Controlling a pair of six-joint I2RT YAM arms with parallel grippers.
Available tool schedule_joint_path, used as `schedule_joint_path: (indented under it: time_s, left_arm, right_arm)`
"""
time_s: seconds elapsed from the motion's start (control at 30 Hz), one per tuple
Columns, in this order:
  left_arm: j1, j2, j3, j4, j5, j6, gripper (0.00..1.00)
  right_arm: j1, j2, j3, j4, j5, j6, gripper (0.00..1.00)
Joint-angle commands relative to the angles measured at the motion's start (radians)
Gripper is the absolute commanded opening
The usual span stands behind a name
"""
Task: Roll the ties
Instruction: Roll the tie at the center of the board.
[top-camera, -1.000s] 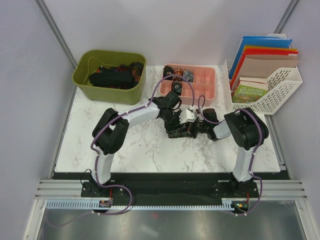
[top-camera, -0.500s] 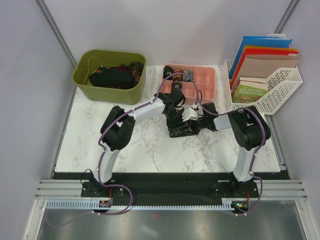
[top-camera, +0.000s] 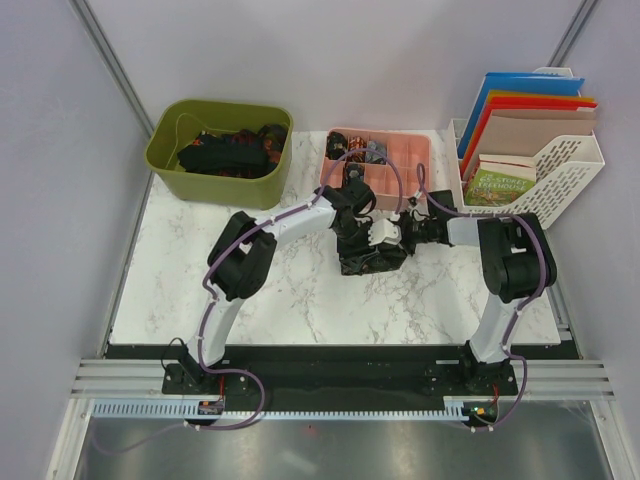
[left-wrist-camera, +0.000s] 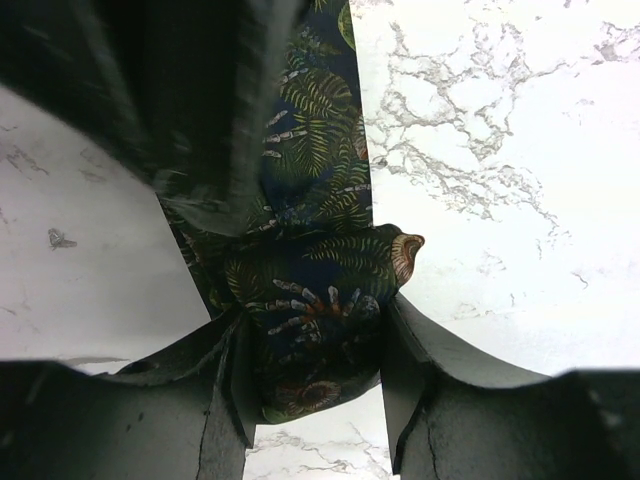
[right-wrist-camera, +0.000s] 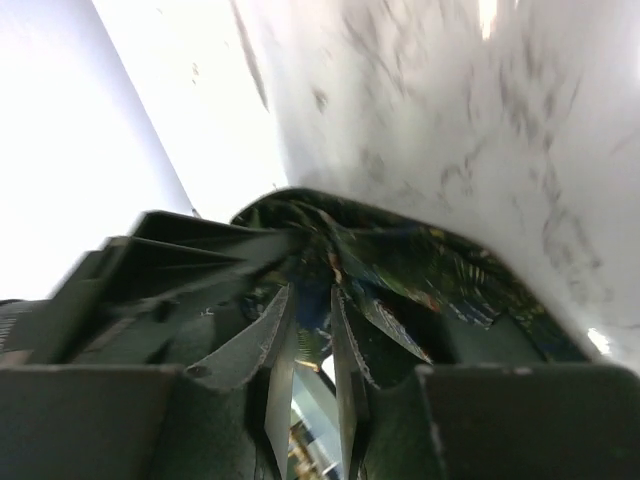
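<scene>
Top view: both arms meet mid-desk (top-camera: 260, 300) over a dark bunched tie (top-camera: 362, 262) lying just in front of the pink tray (top-camera: 412, 182); the end effectors themselves are too crowded to read from up there. Left wrist cam fills that in: the left end effector (left-wrist-camera: 315, 315) is clamped on a fold of the tie, leaf-print fabric pressed against both fingers (left-wrist-camera: 225, 375), the rest running up and away over the marble. Right wrist cam: the right end effector (right-wrist-camera: 310, 295) has its fingers a narrow gap apart with light showing between them and tie fabric bunched just past the tips; can't tell if any cloth is caught there. Only the top view shows the surroundings: loose ties (top-camera: 225, 155) piled in the green bin (top-camera: 165, 160) at back left, rolled ties (top-camera: 350, 150) in the tray's back-left compartments, file rack (top-camera: 560, 190) at back right.
</scene>
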Motion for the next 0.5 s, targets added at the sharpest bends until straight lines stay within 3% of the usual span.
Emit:
schedule_joint_path:
  time_s: [0.0,0.27,0.47]
  left_arm:
    - [-0.022,0.110,-0.068,-0.073,-0.087,0.075,0.25]
    - [-0.011,0.064,-0.142,-0.091,-0.091,0.136,0.24]
    - [0.001,0.006,-0.199,-0.142,-0.058,0.205,0.23]
  right_arm:
    - [-0.026,-0.037,0.056,-0.069,-0.006,-0.105,0.27]
    - [-0.019,0.053,0.004,-0.069,0.076,-0.139,0.24]
    - [0.007,0.007,-0.066,-0.169,0.097,-0.218,0.24]
